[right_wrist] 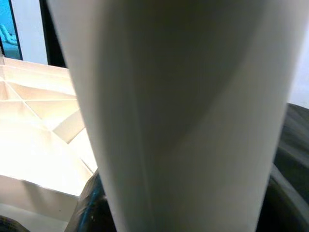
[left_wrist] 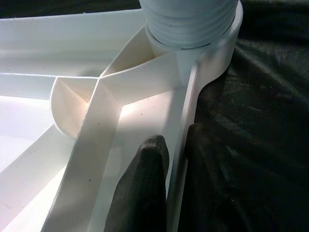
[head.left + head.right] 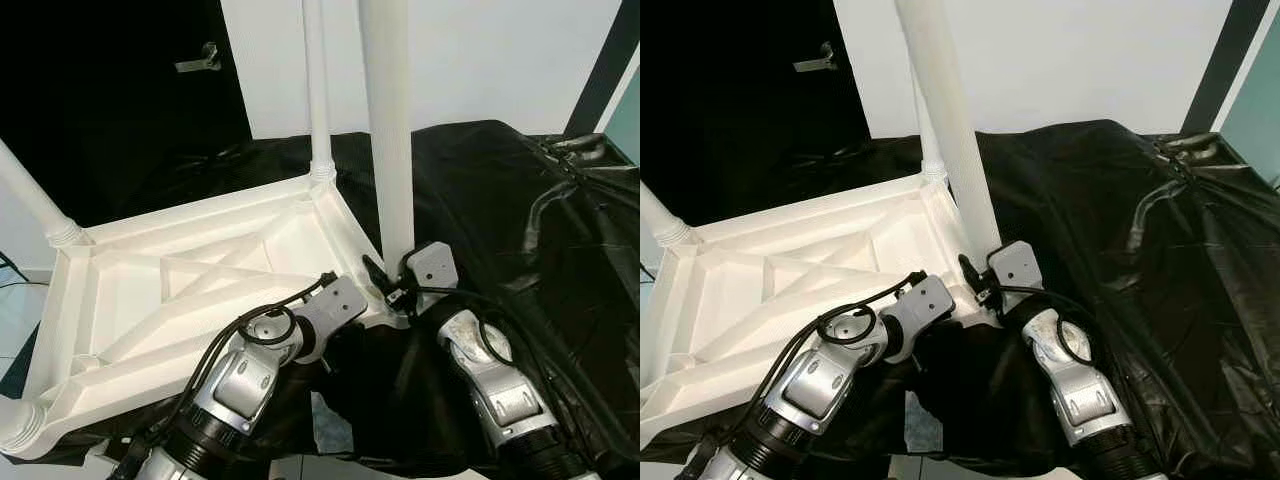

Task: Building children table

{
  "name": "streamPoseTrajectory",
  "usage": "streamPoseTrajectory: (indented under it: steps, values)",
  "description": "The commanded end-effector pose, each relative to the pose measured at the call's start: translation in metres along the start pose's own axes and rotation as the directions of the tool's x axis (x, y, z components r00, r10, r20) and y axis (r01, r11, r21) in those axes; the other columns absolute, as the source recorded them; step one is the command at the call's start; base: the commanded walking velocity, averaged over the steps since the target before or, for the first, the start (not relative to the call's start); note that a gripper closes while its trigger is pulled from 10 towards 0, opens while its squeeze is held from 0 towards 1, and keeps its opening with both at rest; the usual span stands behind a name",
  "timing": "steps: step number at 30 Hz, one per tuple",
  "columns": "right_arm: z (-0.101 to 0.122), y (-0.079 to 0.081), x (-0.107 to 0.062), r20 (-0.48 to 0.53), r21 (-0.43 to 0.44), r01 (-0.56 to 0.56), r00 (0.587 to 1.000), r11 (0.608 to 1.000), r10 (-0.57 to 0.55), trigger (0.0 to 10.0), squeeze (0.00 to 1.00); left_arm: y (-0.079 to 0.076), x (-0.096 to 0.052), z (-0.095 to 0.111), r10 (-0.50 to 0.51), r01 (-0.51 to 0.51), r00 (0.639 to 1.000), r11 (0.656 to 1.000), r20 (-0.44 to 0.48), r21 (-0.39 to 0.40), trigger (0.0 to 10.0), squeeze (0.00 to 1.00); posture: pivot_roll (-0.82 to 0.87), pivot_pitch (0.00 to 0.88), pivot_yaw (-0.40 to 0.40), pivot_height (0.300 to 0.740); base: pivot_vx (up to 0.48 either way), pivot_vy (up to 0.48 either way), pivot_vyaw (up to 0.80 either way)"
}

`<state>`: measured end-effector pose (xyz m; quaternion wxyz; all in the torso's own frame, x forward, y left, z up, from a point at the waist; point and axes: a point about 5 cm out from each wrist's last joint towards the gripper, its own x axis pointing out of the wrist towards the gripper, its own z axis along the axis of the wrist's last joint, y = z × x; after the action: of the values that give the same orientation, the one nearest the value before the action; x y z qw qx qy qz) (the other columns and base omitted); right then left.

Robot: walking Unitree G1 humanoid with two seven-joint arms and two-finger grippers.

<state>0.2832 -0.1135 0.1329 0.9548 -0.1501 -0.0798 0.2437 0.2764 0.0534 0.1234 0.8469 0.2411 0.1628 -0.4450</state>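
On a black-draped worktop [image 3: 520, 200], the left pincer [image 2: 169, 159] clamps the upturned tabletop [image 3: 150, 300] rim; the right pincer [image 3: 395, 285] grips the leg [image 3: 390, 130] beside it.

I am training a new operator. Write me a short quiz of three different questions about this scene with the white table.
1. True or false: the tabletop lies upside down on the black sheet.
2. Which pincer pinches the tabletop's rim? A) left B) right
3. Fill in: the right pincer is at the base of the near ____.

Key:
1. True; its ribbed underside faces up.
2. A; the left pincer has one finger on each side of the rim, near the corner socket.
3. leg
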Motion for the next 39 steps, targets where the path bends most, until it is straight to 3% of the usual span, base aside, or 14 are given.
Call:
streamPoseTrajectory:
  steps: [1,5,12,20,26,28,31,36,39]
  values:
    - [-0.043,0.015,-0.018,-0.2,0.135,-0.028,0.978,0.99,0.055,10.0,0.0,0.019,-0.011,-0.002,0.123,-0.123,0.992,0.992,-0.02,0.014,10.0,0.0,0.05,0.0,0.077,0.74,0.0,0.0,0.0]
    - [-0.042,0.013,-0.016,-0.197,0.255,0.027,0.98,0.967,0.025,10.0,0.0,0.02,-0.011,-0.002,0.126,-0.125,0.992,0.992,-0.023,0.015,10.0,0.0,0.05,0.0,0.077,0.74,0.0,0.0,0.0]
    - [-0.039,0.011,-0.011,-0.191,0.35,0.064,0.982,0.935,0.004,10.0,0.0,0.021,-0.012,-0.002,0.129,-0.129,0.991,0.992,-0.022,0.014,10.0,0.0,0.06,0.0,0.079,0.74,0.0,0.0,0.0]
    - [-0.042,0.007,-0.011,-0.21,0.341,0.078,0.978,0.937,-0.005,10.0,0.0,0.021,-0.013,-0.002,0.131,-0.131,0.991,0.991,-0.023,0.015,10.0,0.0,0.06,0.0,0.076,0.74,0.0,0.0,0.0]
    - [-0.034,0.011,-0.007,-0.206,0.257,0.151,0.974,0.955,-0.098,10.0,0.0,0.022,-0.013,-0.002,0.133,-0.132,0.991,0.991,-0.022,0.015,10.0,0.0,0.06,0.0,0.073,0.74,0.0,0.0,0.0]
    - [-0.032,0.011,-0.007,-0.203,0.241,0.192,0.969,0.951,-0.145,10.0,0.0,0.022,-0.013,-0.001,0.133,-0.133,0.991,0.991,-0.022,0.016,10.0,0.0,0.06,0.0,0.069,0.74,0.0,0.0,0.0]
    - [-0.026,0.014,-0.007,-0.218,0.247,0.346,0.93,0.905,-0.296,10.0,0.0,0.022,-0.012,-0.001,0.136,-0.136,0.99,0.991,-0.021,0.016,10.0,0.0,0.06,0.0,0.065,0.74,0.0,0.0,0.0]
    - [-0.016,0.028,-0.005,-0.192,0.258,0.353,0.931,0.899,-0.311,10.0,0.0,0.021,-0.011,0.0,0.135,-0.134,0.991,0.991,-0.018,0.015,10.0,0.0,0.06,0.0,0.067,0.74,0.0,0.0,0.0]
    - [-0.016,0.027,-0.006,-0.191,0.26,0.353,0.931,0.899,-0.31,10.0,0.0,0.021,-0.011,0.0,0.133,-0.132,0.991,0.991,-0.017,0.017,10.0,0.0,0.06,0.0,0.068,0.74,0.0,0.0,0.0]
